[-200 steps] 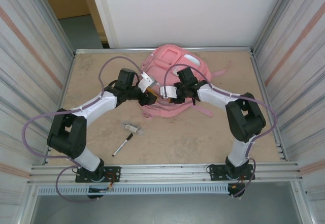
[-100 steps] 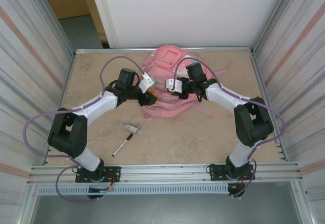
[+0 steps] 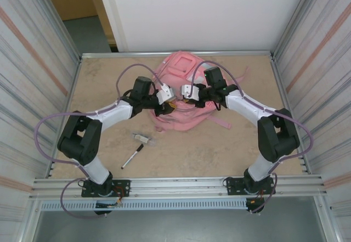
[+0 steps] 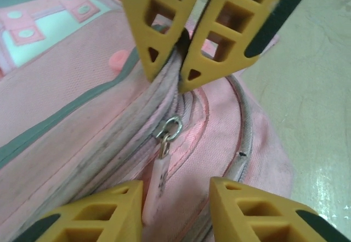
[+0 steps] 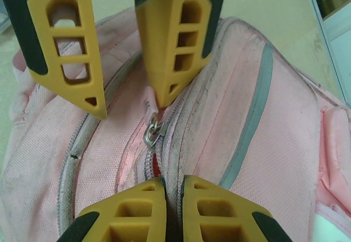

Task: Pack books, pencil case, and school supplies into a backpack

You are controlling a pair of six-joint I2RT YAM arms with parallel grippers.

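Observation:
The pink backpack (image 3: 181,66) lies at the back middle of the table, both grippers meeting on its near zip seam. My left gripper (image 4: 175,190) (image 3: 167,107) stands open, its fingers either side of the pale zip pull (image 4: 159,170), which rests against the left finger. My right gripper (image 5: 174,184) (image 3: 184,100) is shut on the grey zip edge of the backpack (image 5: 285,159), just behind the metal slider ring (image 5: 152,132). Of the school supplies, a black marker (image 3: 132,156) and a small pale piece (image 3: 142,138) lie on the table. The books and pencil case are out of view.
Striped curtains (image 3: 38,77) close in the table on the left and right. A pink strap (image 3: 222,122) trails from the backpack toward the right arm. Bare tabletop (image 3: 208,154) stretches in front of the backpack.
My left gripper has reached rightward onto the backpack's zip and narrowed somewhat. My right gripper has moved back and up a little and closed on the zip edge.

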